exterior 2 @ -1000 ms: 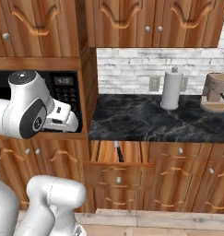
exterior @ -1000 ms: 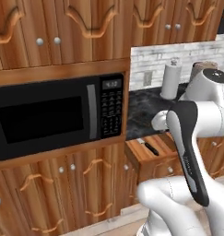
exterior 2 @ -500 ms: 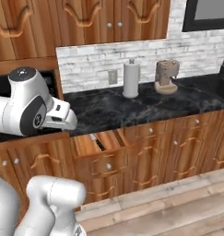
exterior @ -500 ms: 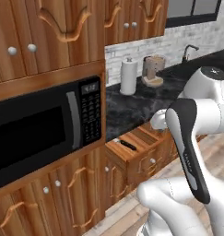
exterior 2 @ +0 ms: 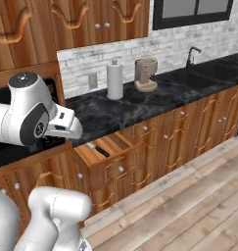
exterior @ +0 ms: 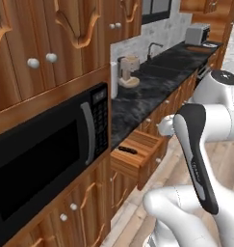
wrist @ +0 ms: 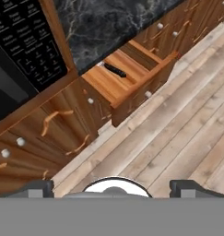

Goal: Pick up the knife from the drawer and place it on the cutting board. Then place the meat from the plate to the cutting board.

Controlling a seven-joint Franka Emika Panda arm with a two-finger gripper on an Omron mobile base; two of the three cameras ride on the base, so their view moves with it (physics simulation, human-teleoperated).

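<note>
In the left base view, the drawer (exterior: 137, 154) stands pulled out from under the black stone counter (exterior: 142, 94), just right of the built-in black microwave (exterior: 46, 154). The knife (exterior: 127, 150) lies flat on the drawer floor near the back, and its black handle is what shows. On the counter farther back stand a coffee machine (exterior: 130, 71) and a white paper towel roll (exterior: 113, 80), then a sink with a dark tap (exterior: 154, 48), and a toaster (exterior: 197, 34) at the far end. The white arm (exterior: 200, 144) rises at the right.

In the right base view, the same drawer (exterior 2: 108, 154) is open below the counter (exterior 2: 135, 105), and the knife (exterior 2: 97, 149) rests on its floor, handle toward the front, blade end under the counter edge. The paper towel roll (exterior 2: 114, 79) and the coffee machine (exterior 2: 146, 74) stand by the tiled wall, with the tap (exterior 2: 191, 55) further right.

The hand view looks down over the plank floor (wrist: 178, 129) toward the open drawer (wrist: 132, 80). The knife (wrist: 114, 70) lies in it at a slant, well away from the gripper (wrist: 114, 188). The two dark fingertips (wrist: 189, 188) stand wide apart at the bottom, with nothing between them. The microwave's button panel (wrist: 26, 39) shows at the upper left.
</note>
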